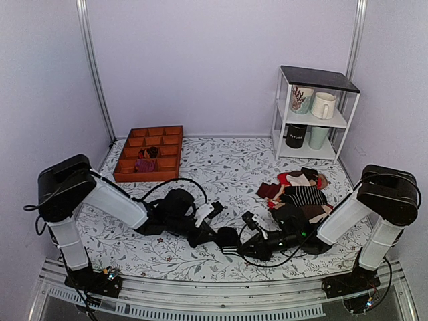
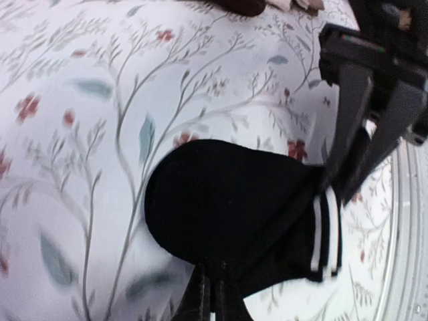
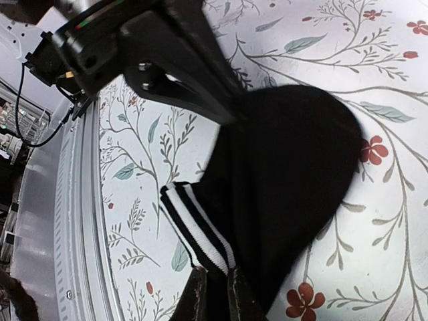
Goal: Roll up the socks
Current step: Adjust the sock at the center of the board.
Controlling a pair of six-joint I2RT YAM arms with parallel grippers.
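Observation:
The black socks (image 1: pixel 229 235) lie bunched on the floral table near its front edge, between my two grippers. In the left wrist view the socks (image 2: pixel 227 207) form a rounded black mound, and my left gripper (image 2: pixel 213 267) is shut on its near edge. Across from it, my right gripper (image 2: pixel 334 190) pinches the white-striped end. The right wrist view shows the striped cuff (image 3: pixel 197 227) clamped in my right gripper (image 3: pixel 216 269). There my left gripper (image 3: pixel 231 120) grips the socks (image 3: pixel 287 174) from the far side.
A wooden compartment tray (image 1: pixel 148 152) sits at the back left. A white shelf with mugs (image 1: pixel 311 114) stands at the back right. A pile of other socks (image 1: pixel 301 190) lies in front of it. The metal rail (image 1: pixel 221 294) runs along the table's front edge.

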